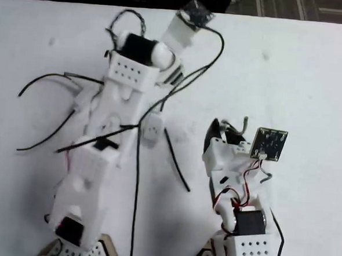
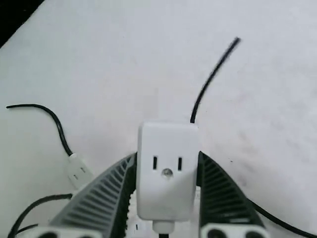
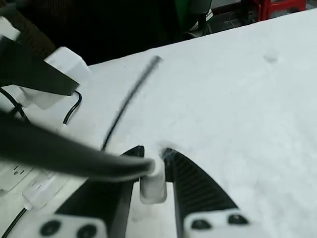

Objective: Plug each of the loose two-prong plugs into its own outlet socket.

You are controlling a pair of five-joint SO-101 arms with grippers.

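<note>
Working over a white bench (image 1: 313, 84). Clamping, with the left gripper (image 2: 166, 157), a white outlet socket (image 2: 166, 173): closed against both its sides, slotted face turned bare toward the wrist camera, nothing inserted. Pinching, with the right gripper (image 3: 153, 152), a small white plug (image 3: 152, 187) at the very tips, closed almost fully, with a thick black cord (image 3: 74, 158) trailing off to one side. Kept apart from the socket in the high view, not yet meeting it. Lying loose on the bench beside the left gripper: a second small white connector (image 2: 78, 171) on a thin black cord (image 2: 60, 134), unmated. Judged early in the task: socket and plug both in hand, none seated. Left to do: line prongs up with slots, push home, then handle whatever pair remains.
</note>
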